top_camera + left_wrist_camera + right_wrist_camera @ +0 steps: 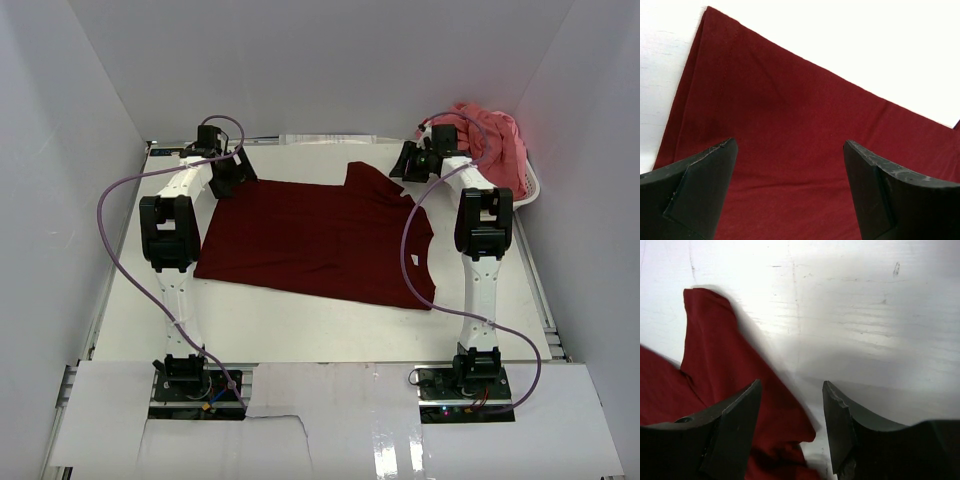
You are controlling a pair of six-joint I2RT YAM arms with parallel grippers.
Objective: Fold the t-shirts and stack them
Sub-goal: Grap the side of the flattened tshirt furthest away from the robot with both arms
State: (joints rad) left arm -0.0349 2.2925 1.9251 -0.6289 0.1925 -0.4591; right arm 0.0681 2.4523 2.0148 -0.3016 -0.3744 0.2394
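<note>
- Since the maroon t-shirt [315, 238] lies spread out flat on the table [300, 330] and looks unfolded to me, I'd say we're at the very start of the folding step, nowhere near stacking.
- Left pincer [790, 145] hangs wide open with nothing in it. The shirt's cloth is directly below it, and one corner lies ahead and to the left of its fingers.
- Right pincer [791, 385] has its jaws parted too and grips nothing. Bare table shows between the fingers, and the sleeve lies under and beside the left one.
- Next move, just my guess: both pincers drop onto the shirt's far edge, pinch it and carry it back toward the bases. The right one probably has to shift onto the cloth first.
- Containers: a white basket [528, 192] sits just beside the right pincer on its outer side. It holds the coral pink t-shirt [495, 135], bunched up and heaped above the rim. Can't see anything else in there.
</note>
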